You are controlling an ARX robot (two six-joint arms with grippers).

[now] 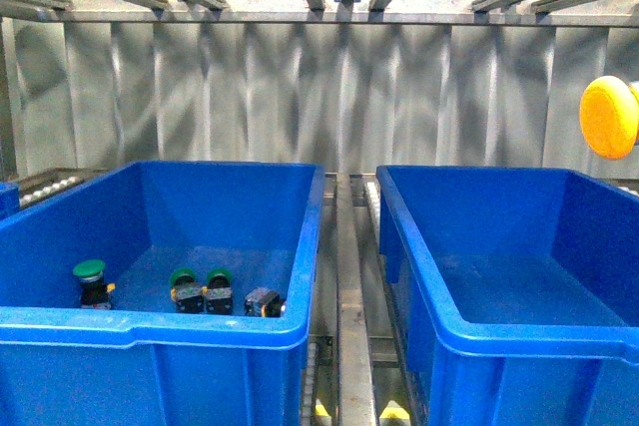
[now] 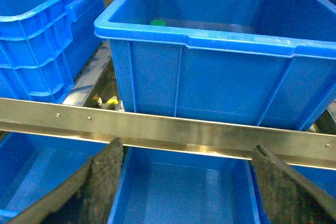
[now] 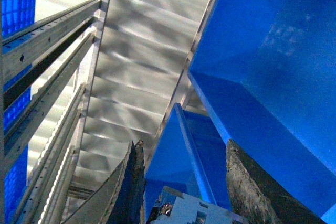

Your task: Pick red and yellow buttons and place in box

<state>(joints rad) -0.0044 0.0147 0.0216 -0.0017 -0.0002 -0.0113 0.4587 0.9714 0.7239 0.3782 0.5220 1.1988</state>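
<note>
A yellow button [image 1: 607, 115] hangs at the far right of the front view, above the right end of the box [image 1: 539, 338], a deep blue crate with nothing in it. My right gripper [image 3: 184, 179] is shut on that yellow button; its pale body [image 3: 189, 211] shows between the dark fingers [image 3: 135, 182]. In the front view the gripper itself is cut off by the picture's edge. My left gripper [image 2: 187, 147] is open with nothing between its pads, over a metal rail [image 2: 168, 129]. No red button is in view.
A second blue crate [image 1: 150, 324] on the left holds three green-capped buttons [image 1: 89, 271] [image 1: 183, 279] [image 1: 219, 278] and a dark switch body [image 1: 263, 301]. A metal roller track [image 1: 349, 276] runs between the crates. More blue crates [image 2: 42, 40] [image 2: 184, 192] lie around and under the left gripper.
</note>
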